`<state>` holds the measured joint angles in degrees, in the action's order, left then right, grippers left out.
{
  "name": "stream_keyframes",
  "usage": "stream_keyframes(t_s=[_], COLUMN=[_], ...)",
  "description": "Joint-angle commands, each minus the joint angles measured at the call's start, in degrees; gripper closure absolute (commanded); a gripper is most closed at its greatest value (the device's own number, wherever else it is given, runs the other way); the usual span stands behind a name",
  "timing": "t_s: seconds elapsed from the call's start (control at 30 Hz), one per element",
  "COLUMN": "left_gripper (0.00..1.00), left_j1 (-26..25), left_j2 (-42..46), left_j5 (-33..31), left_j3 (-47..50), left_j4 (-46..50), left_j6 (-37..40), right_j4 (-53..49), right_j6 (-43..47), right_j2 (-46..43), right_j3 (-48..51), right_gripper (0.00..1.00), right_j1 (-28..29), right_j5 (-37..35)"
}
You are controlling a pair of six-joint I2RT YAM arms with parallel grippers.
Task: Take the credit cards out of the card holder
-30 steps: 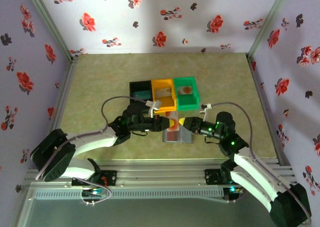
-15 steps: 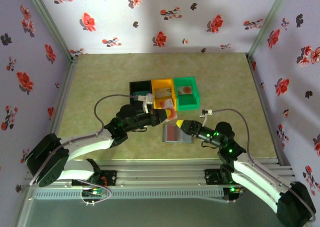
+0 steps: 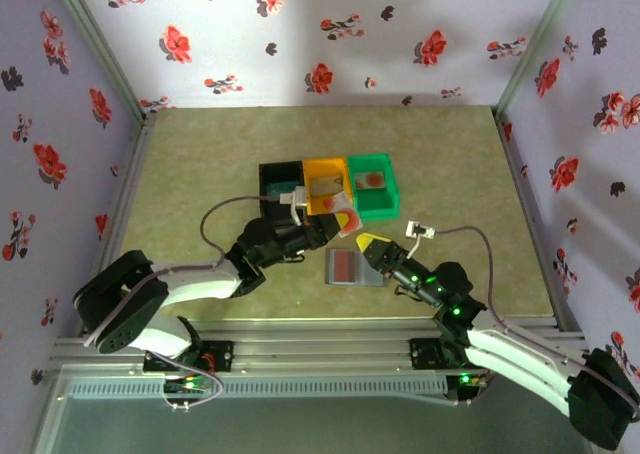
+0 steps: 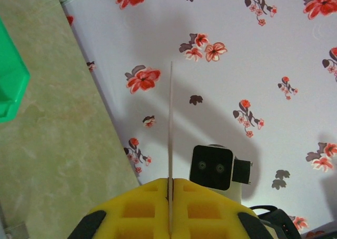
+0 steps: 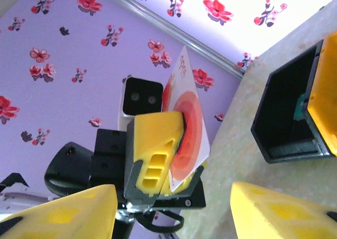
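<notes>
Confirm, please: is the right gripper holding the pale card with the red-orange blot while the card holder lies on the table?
No: the left gripper holds that card, as the right wrist view shows; the right gripper is open. The card holder does lie on the table.

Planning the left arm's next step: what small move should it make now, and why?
Probably bring the card to the open right gripper for a handover: the left gripper is shut on it in the air, clear of the wallet.
</notes>
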<state>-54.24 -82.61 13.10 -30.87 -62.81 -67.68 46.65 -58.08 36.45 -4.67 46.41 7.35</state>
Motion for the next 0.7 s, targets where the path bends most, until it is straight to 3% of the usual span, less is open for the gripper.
stream_keyframes(t_s=[0.0, 0.27, 0.67], left_gripper=[1.0, 1.0, 1.0], left_j1=[-1.32, -3.54, -4.78], left_j2=[-0.62, -1.83, -3.3], left_j5=[-2.08, -3.65, -4.92], left_j3=[-0.55, -1.29, -1.99], left_j4=[-6.1, -6.95, -7.98], left_j6=[-1.23, -0.7, -0.83], right_j4=[5.73, 7.94, 10.45], right_j6=[1.41, 1.83, 2.87], right_j2=[0.85, 3.3, 4.93], right_j3=[-0.34, -1.13, -1.75], right_gripper=[0.43, 0.58, 0.7], right_j1=[0.63, 0.83, 1.41], right_j5=[-3.41, -4.64, -3.8])
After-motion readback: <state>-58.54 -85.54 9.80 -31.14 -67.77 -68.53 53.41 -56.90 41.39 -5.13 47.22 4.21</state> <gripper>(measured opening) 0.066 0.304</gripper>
